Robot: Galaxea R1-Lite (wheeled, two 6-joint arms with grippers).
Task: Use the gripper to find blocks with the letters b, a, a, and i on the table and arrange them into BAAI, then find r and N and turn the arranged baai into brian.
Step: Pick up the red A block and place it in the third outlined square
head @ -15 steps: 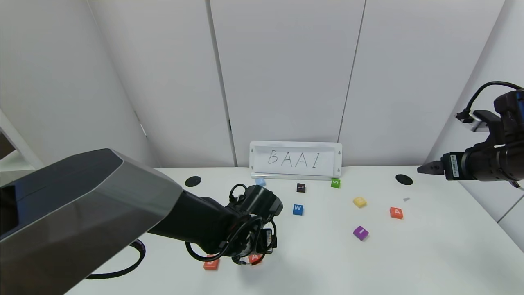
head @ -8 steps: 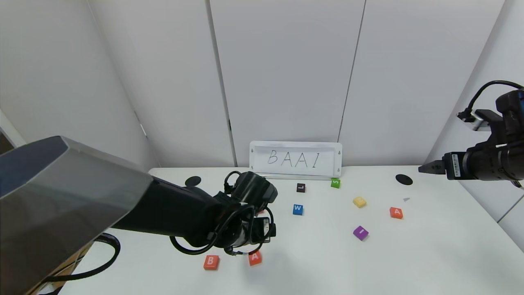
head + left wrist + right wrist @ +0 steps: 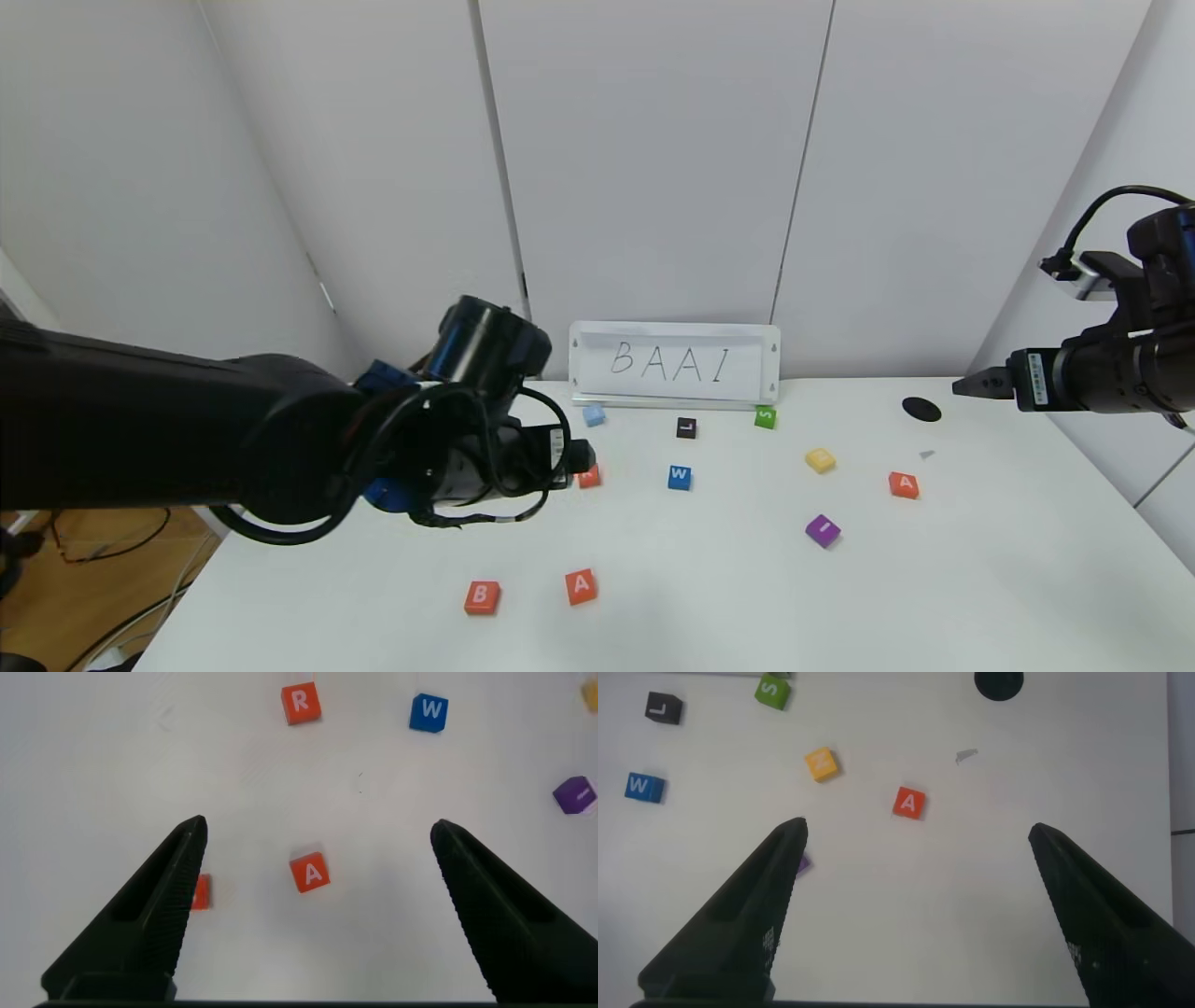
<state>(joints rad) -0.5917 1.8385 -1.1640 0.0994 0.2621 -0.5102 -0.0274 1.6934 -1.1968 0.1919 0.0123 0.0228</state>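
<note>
— Left wrist view? — R tile [image 3: 300, 703] shows whole; the left gripper [image 3: 318, 845], jaws wide, hangs over an A block [image 3: 309, 873].

— Head view? — Right gripper [image 3: 971, 385], jaws wide, above the white table [image 3: 747, 597]; grey wall panels behind.

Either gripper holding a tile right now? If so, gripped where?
Nothing is held. The left gripper is open above the table, the A tile lying free below. The right gripper is open and empty too.

Sign [image 3: 674, 362] reads BAAI; tiles: B [image 3: 482, 596], A [image 3: 581, 586], A [image 3: 903, 484], R [image 3: 300, 703], W [image 3: 680, 477], L [image 3: 686, 427], S [image 3: 766, 417]
</note>
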